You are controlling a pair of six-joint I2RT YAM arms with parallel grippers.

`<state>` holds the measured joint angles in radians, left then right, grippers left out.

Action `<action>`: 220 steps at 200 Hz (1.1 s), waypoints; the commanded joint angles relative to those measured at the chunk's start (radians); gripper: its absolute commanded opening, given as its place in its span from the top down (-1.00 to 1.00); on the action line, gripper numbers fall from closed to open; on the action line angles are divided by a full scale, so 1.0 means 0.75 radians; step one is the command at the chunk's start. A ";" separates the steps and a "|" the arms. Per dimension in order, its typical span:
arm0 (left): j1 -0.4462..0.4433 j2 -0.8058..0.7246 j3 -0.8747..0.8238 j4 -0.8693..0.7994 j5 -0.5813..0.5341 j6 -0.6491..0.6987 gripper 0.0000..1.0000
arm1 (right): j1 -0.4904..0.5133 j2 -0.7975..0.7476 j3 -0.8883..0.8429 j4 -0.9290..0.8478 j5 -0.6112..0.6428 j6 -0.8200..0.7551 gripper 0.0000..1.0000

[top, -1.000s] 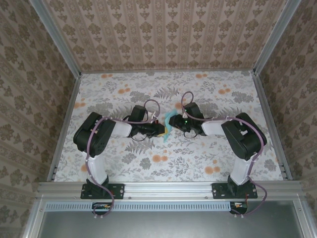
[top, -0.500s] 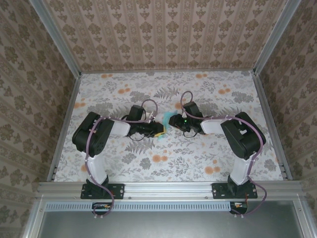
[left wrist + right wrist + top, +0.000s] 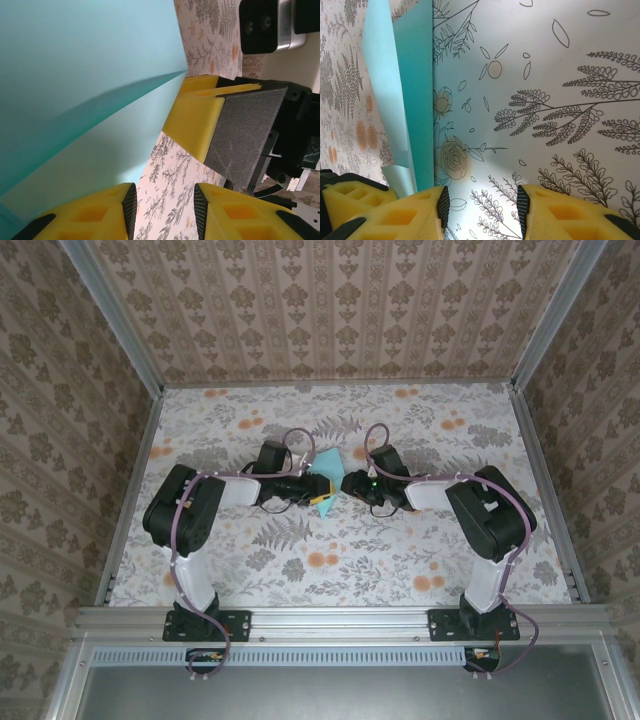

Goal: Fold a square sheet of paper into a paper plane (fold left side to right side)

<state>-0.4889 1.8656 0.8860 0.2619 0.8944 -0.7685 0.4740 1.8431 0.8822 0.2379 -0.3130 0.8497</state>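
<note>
– Turquoise paper (image 3: 75,75), doubled over. Is the fold done, then?

– Not quite, I'd judge. It lies on the tabletop (image 3: 545,75) just beyond the spot where my two hands nearly meet. One layer seems to lean over the other rather than lie flat on it. I'd call that a fold made but not yet pressed.

– So what does it want?

– First the free edge squared onto the edge beneath, since a crooked first fold would likely make a crooked plane. Then one hand pins the layers near the open side while the other slides along the crease, low and slow. I expect paper this thin to skid and buckle if pushed from its end.

– And your left hand (image 3: 164,200)?

– Partly open, holding nothing. Between its fingers I see bare tabletop. The paper rises at that hand's left, close against the outside of the left finger as far as I can tell.

– The right hand (image 3: 481,200)?

– Much the same: fingers parted, bare tabletop in the gap, no grip on anything. The paper is ahead and to its left, its near end running down beside that hand's left finger. Seen from my left wrist, a right finger stands just beside the paper's corner, but I cannot tell whether it touches.
</note>
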 commanded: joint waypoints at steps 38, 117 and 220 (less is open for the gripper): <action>0.065 -0.244 0.080 -0.395 -0.119 0.299 0.03 | 0.008 0.048 0.006 -0.058 0.031 0.005 0.12; 0.112 -0.182 0.141 -0.548 -0.312 0.390 -0.10 | 0.008 0.043 0.012 0.010 -0.042 -0.006 0.11; 0.116 0.178 0.429 -0.636 -0.389 0.465 0.28 | 0.004 -0.004 -0.020 0.147 -0.171 -0.040 0.04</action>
<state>-0.4042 1.9671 1.1671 -0.1604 0.6235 -0.4671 0.4740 1.8473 0.8833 0.2745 -0.3744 0.8379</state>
